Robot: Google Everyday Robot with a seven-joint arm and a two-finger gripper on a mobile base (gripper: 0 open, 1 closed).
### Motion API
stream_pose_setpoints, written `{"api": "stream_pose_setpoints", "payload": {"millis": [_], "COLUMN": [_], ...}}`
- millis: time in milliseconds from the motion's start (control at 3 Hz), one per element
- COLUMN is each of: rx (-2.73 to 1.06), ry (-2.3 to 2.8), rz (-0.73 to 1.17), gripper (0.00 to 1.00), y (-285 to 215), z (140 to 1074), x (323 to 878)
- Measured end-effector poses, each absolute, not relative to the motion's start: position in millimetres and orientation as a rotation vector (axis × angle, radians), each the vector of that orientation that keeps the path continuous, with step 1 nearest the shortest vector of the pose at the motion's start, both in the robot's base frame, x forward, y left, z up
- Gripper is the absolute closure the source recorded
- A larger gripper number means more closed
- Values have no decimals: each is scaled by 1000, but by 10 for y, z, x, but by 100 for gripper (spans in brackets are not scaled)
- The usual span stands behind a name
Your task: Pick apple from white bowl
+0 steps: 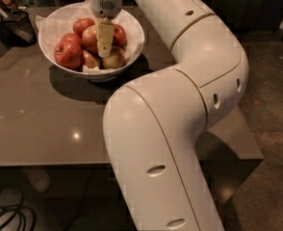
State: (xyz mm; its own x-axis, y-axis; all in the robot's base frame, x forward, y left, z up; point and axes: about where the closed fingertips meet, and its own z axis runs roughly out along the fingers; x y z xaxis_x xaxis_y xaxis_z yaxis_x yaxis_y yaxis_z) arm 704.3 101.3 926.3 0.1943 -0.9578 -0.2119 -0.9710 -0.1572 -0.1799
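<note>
- Presently the gripper (pixel 104 51) hangs tip-down inside the white bowl (pixel 133 27), among the fruit.
- Whether it is open or closed, or has hold of anything, cannot be told from this angle.
- The apple (pixel 89 35), pale pinkish-red, lies near the bowl's middle, just left of the gripper and partly hidden by it.
- Darker red apples and a yellow-green apple (pixel 114 59) surround it on crinkled white paper.
- The bowl stands on a grey table (pixel 45 114), near a dark mesh container (pixel 16 27).
</note>
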Motion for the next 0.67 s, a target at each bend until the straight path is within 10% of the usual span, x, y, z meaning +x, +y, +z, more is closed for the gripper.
{"api": "stream_pose_setpoints", "payload": {"millis": [667], "rx": [-2218], "ry": [1825], "rz": [73], "gripper": [23], "y": [1074], "z": [9190], "x": [7095]}}
